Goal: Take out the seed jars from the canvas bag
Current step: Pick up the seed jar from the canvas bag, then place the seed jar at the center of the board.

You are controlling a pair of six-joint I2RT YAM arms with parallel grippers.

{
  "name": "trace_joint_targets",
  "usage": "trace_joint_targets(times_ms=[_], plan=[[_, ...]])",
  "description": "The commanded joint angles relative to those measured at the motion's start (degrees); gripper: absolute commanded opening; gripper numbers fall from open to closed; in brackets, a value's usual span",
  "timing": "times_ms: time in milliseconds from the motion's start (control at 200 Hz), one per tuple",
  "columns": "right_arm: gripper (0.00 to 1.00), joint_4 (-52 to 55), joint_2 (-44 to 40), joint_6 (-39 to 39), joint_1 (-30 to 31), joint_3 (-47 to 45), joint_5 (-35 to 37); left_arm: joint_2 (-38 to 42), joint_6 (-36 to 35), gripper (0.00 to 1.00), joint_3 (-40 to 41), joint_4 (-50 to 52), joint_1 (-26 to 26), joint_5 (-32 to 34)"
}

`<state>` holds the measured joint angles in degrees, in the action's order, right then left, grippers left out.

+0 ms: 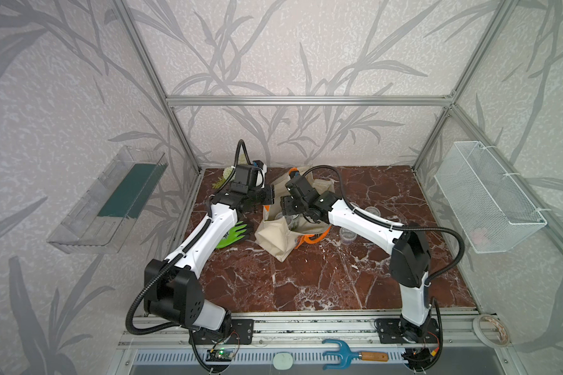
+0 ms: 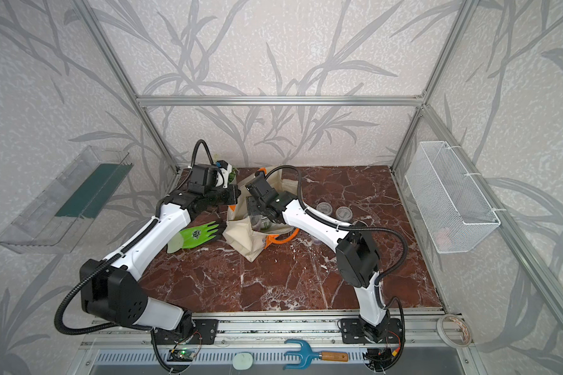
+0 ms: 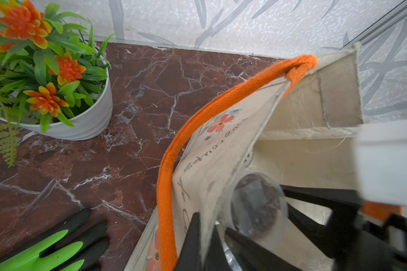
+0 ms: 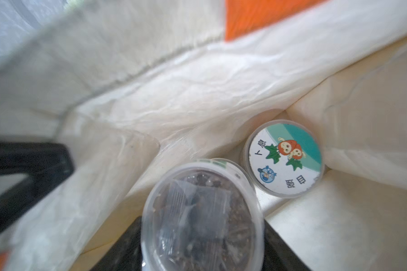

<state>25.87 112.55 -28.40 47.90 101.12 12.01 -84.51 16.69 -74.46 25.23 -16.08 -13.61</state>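
Two pinches: right fingers (image 4: 125, 248), clear jar (image 4: 201, 218) beside pictured-lid jar (image 4: 283, 158); left fingers (image 3: 192, 239), canvas bag (image 3: 212, 164).

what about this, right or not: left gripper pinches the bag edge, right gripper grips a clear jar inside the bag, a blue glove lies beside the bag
Not quite: the glove is green, not blue, as both top views show. The rest stands: the left gripper pinches the bag edge, and the right gripper grips the clear jar inside it.
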Motion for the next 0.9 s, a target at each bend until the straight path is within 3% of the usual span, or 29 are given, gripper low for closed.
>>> trace_joint_targets(times_ms=[0,335,680,900], plan=[[0.67,-2.0,-6.1,1.0,-0.4,-1.6,1.2,1.6,0.4,0.00,0.4,-1.2,0.0,0.4],[0.67,-2.1,-21.7,0.5,-3.0,-13.2,0.7,1.7,0.3,0.00,0.7,-1.3,0.0,0.8],[0.68,4.0,-42.2,-2.8,-11.3,-31.7,4.4,1.2,-0.1,0.00,0.5,-0.8,0.0,1.1],[0.68,9.9,-49.7,-5.2,-17.1,-42.1,7.4,1.4,0.4,0.00,1.4,-2.1,0.0,0.9]])
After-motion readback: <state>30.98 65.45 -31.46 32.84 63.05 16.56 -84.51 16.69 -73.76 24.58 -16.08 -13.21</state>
